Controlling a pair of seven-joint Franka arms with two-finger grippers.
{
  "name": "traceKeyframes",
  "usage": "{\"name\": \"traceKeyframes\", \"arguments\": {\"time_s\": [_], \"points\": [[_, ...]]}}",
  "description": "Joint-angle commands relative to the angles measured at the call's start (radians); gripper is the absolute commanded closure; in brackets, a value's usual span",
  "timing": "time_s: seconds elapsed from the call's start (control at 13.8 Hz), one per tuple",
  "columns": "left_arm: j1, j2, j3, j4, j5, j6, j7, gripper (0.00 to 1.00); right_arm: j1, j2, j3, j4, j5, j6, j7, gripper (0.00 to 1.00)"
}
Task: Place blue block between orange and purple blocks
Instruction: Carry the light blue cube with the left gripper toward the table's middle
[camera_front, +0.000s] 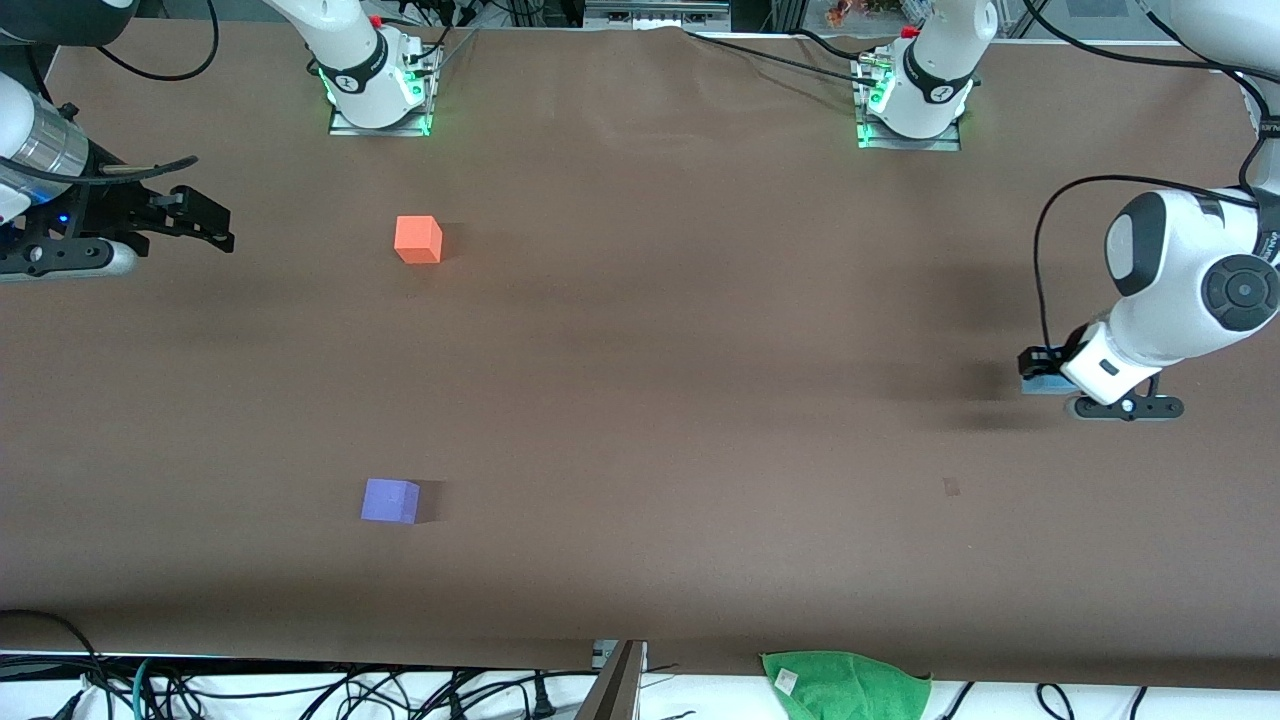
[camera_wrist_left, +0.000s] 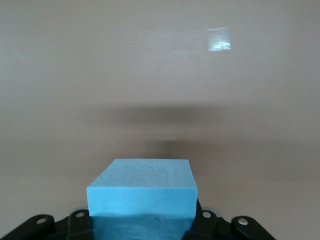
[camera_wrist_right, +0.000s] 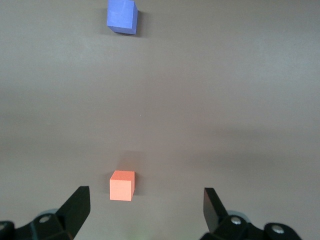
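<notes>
The blue block (camera_front: 1042, 385) sits at the left arm's end of the table, between the jaws of my left gripper (camera_front: 1038, 368), which is shut on it well above the table. In the left wrist view the blue block (camera_wrist_left: 142, 192) fills the space between the jaws of the left gripper (camera_wrist_left: 142, 227). The orange block (camera_front: 417, 240) and the purple block (camera_front: 390, 500) lie toward the right arm's end, the purple one nearer the front camera. My right gripper (camera_front: 215, 225) is open and empty; its wrist view shows the gripper (camera_wrist_right: 145, 207), the orange block (camera_wrist_right: 122, 185) and the purple block (camera_wrist_right: 121, 16).
A green cloth (camera_front: 845, 685) lies at the table's front edge, with cables beside it. The two arm bases (camera_front: 380, 90) (camera_front: 915, 100) stand along the back edge. Brown table surface (camera_front: 650, 380) lies bare between the orange and purple blocks.
</notes>
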Motion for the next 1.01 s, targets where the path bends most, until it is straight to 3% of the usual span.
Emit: {"name": "traceKeyframes", "arguments": {"time_s": [0.0, 0.22, 0.43, 0.65, 0.94], "points": [[0.003, 0.011, -0.147, 0.061, -0.011, -0.088, -0.146, 0.65, -0.003, -0.004, -0.004, 0.004, 0.016, 0.001, -0.013, 0.0], [-0.053, 0.055, -0.289, 0.109, -0.011, -0.085, -0.348, 0.64, -0.003, -0.006, -0.002, 0.004, 0.018, 0.001, -0.013, 0.0], [-0.279, 0.18, -0.288, 0.239, 0.007, -0.078, -0.58, 0.53, -0.004, -0.004, -0.005, 0.004, 0.016, 0.001, -0.013, 0.0], [-0.437, 0.349, -0.282, 0.371, 0.063, -0.024, -0.739, 0.54, -0.007, -0.004, -0.005, 0.006, 0.016, 0.005, -0.013, 0.0], [-0.581, 0.468, -0.24, 0.382, 0.166, 0.173, -0.889, 0.48, -0.007, 0.013, -0.005, 0.007, 0.016, 0.042, -0.013, 0.0]]}}
